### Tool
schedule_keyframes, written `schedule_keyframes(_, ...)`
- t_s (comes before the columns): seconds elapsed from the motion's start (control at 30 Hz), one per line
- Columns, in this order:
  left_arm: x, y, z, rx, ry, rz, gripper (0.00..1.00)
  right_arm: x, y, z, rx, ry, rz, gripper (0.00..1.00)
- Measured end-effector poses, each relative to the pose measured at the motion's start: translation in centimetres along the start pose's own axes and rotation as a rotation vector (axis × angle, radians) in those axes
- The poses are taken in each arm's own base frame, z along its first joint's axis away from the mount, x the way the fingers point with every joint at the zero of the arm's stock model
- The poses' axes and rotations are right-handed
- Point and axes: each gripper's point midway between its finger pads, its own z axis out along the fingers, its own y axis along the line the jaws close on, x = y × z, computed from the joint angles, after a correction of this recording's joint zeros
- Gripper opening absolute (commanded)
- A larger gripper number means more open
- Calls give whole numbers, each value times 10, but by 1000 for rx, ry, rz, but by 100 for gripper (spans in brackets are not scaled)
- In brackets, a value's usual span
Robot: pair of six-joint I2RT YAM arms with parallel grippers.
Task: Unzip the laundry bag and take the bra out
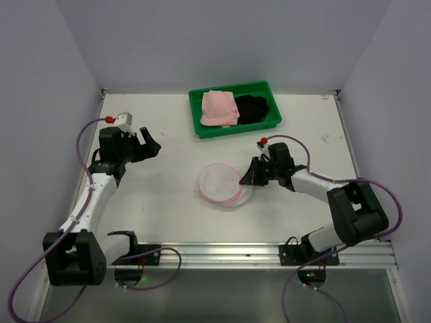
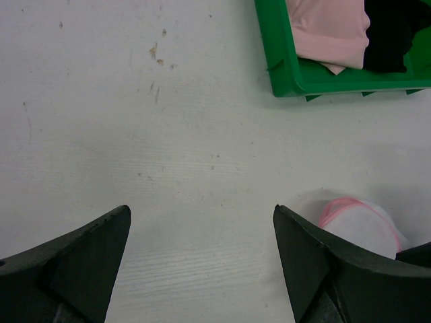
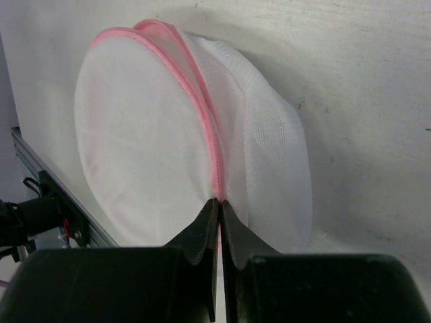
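Note:
The laundry bag (image 1: 222, 185) lies mid-table, a round white mesh pouch with pink trim, also seen in the left wrist view (image 2: 360, 222) and the right wrist view (image 3: 148, 134). My right gripper (image 1: 246, 179) (image 3: 219, 202) is shut on the pink zipper edge (image 3: 202, 101) at the bag's right side. At the far end the two pink rims stand slightly apart. No bra shows through the mesh. My left gripper (image 1: 149, 145) (image 2: 202, 210) hangs open over bare table, left of the bag, holding nothing.
A green tray (image 1: 232, 129) (image 2: 279, 60) sits at the back centre. It holds a pink padded garment (image 1: 219, 108) (image 2: 326, 30) and a black garment (image 1: 252, 108) (image 2: 394, 33). White walls enclose the table on three sides.

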Motion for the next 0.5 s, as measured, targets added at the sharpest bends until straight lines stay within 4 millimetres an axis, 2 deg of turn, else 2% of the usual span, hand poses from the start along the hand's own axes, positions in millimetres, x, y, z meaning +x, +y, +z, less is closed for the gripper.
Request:
schedule_keyframes(0.1,0,0,0,0,0,0,90,-1,2,-1,-3,-3,8,11)
schedule_keyframes(0.13,0,0,0,0,0,0,90,-1,3,-2,-6,-6,8,19)
schedule_keyframes(0.2,0,0,0,1,-1,1,90,-4,7,-5,-15,-13,4,27)
schedule_keyframes(0.23,0,0,0,1,-1,2,90,-5,9,-6,-20,-18,-1,37)
schedule_keyframes(0.33,-1,0,-1,-1,-4,4,90,-14,21,-14,-41,-40,-16,48)
schedule_keyframes(0.43,-2,0,-2,-2,-8,5,90,-24,33,-23,-57,-69,-35,54)
schedule_keyframes(0.5,-2,0,-2,-4,-12,6,91,-29,40,-31,-59,-88,-43,61)
